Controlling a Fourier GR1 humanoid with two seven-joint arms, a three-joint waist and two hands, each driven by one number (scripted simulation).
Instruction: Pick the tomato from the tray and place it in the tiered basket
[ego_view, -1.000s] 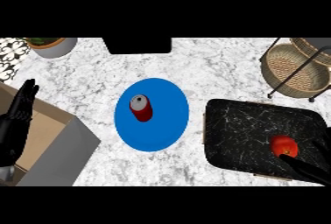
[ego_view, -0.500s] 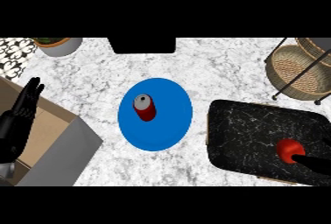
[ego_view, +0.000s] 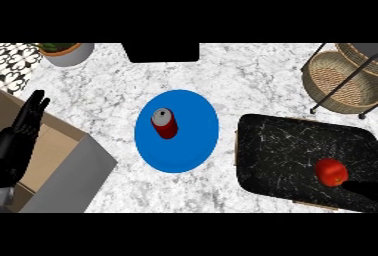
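Observation:
The red tomato lies on the black marbled tray at the lower right, near the tray's right end. My right hand comes in from the lower right corner and lies just below and right of the tomato. It is dark against the dark tray, so its shape is hard to read. The tiered wire basket stands at the upper right, beyond the tray. My left hand rests open at the left edge, fingers up, over a cardboard box.
A blue plate in the middle carries a red can standing upright. A cardboard box fills the lower left. A potted plant and a black block stand along the far edge.
The right hand has slipped off the tomato toward the lower right, so the whole tomato shows. The view has drifted slightly. The left hand stays in place.

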